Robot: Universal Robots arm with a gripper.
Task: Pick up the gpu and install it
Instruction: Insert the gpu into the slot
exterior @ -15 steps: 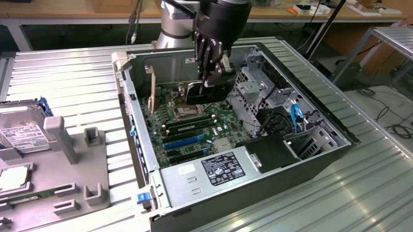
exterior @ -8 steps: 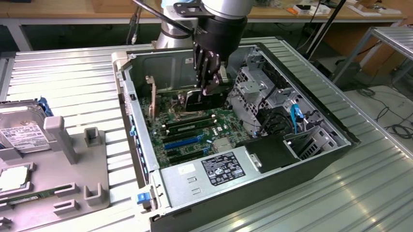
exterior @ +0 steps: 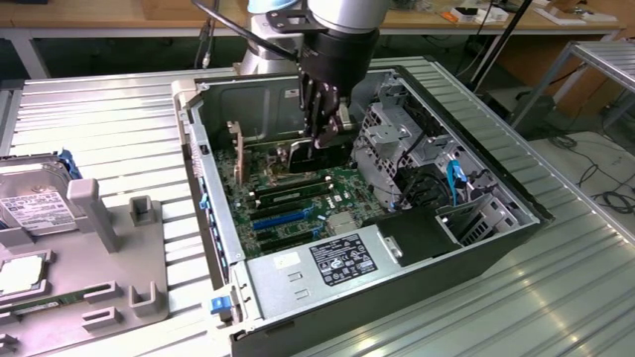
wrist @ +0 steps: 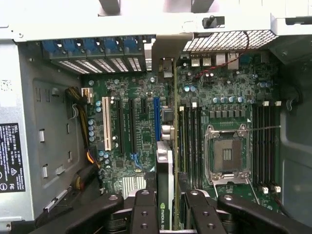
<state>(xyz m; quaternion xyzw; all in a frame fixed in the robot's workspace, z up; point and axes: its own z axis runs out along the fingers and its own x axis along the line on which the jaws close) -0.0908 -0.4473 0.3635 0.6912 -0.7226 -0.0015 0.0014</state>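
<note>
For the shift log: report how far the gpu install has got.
Done: the gpu is picked up, held edge-on between the fingers of the gripper. In hand: the gripper is down inside the open case, with the card over the motherboard, running along the expansion slots, beside the blue slot. Left: seating it. Whether its edge has entered a slot cannot be told.

The end effector (exterior: 326, 137) reaches down into the open computer case (exterior: 496, 245), which lies on the ribbed metal counter (exterior: 109, 119). It grips the dark gpu (exterior: 335, 155) just above the motherboard (exterior: 297, 201). A hard drive (exterior: 30, 204) rests at the exterior view's left.
</note>
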